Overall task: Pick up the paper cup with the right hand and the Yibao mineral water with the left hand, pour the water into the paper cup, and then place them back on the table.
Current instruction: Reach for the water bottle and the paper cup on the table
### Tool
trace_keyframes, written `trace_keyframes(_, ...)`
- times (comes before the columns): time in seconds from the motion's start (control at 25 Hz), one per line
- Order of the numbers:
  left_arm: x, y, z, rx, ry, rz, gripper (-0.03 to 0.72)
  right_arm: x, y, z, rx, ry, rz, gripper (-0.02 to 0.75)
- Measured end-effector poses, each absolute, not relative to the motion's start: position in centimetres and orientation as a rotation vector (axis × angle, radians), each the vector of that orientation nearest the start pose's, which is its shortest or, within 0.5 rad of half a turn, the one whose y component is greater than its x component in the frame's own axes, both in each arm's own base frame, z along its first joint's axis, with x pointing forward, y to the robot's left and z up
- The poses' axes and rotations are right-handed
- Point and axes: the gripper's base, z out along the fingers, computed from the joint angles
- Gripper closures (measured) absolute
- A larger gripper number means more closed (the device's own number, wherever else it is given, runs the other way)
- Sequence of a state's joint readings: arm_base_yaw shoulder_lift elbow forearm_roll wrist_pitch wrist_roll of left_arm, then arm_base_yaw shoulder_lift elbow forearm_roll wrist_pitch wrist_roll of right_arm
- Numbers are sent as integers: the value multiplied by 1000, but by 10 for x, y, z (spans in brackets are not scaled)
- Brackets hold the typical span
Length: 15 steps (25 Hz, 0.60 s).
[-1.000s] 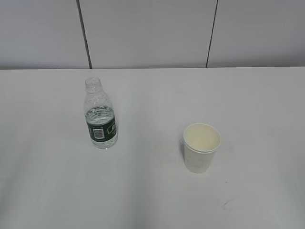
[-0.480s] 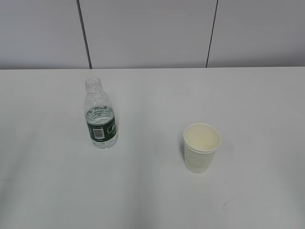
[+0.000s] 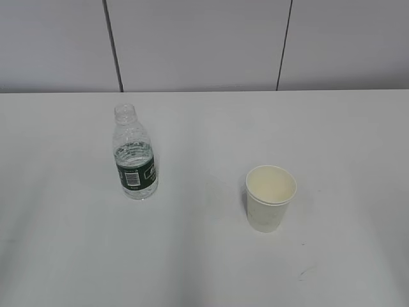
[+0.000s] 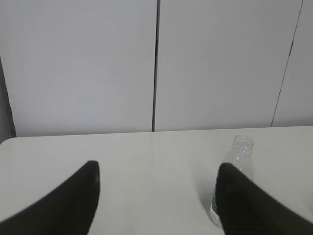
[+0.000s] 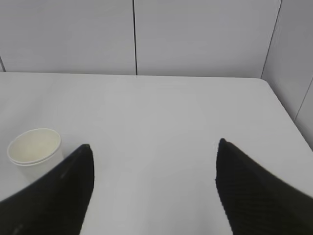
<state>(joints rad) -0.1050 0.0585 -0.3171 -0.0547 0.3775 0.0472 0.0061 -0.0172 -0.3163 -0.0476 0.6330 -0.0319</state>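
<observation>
The Yibao mineral water [image 3: 135, 155], a clear uncapped bottle with a dark green label, stands upright on the white table [image 3: 204, 256] at the left. The paper cup [image 3: 270, 197] stands upright and empty at the right. Neither arm shows in the exterior view. In the left wrist view my left gripper [image 4: 156, 169] is open and empty; the bottle [image 4: 236, 171] stands ahead, partly behind the right finger. In the right wrist view my right gripper [image 5: 154, 147] is open and empty; the cup [image 5: 34, 149] stands ahead to the left, beside the left finger.
A grey panelled wall [image 3: 204, 45] runs behind the table's far edge. The table's right edge [image 5: 286, 117] shows in the right wrist view. A small dark mark [image 3: 303, 274] lies on the table in front of the cup.
</observation>
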Motion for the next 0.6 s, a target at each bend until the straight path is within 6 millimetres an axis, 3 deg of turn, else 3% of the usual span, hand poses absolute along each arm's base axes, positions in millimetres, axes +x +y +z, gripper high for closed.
trace_keyframes(0.12, 39, -6, 281, 97, 1600, -100, 223, 31, -2, 252, -50, 1765, -71, 167)
trace_keyframes(0.6, 52, -7, 272, 89, 1578, -98, 223, 39, -1, 258, -54, 1558, -68, 167)
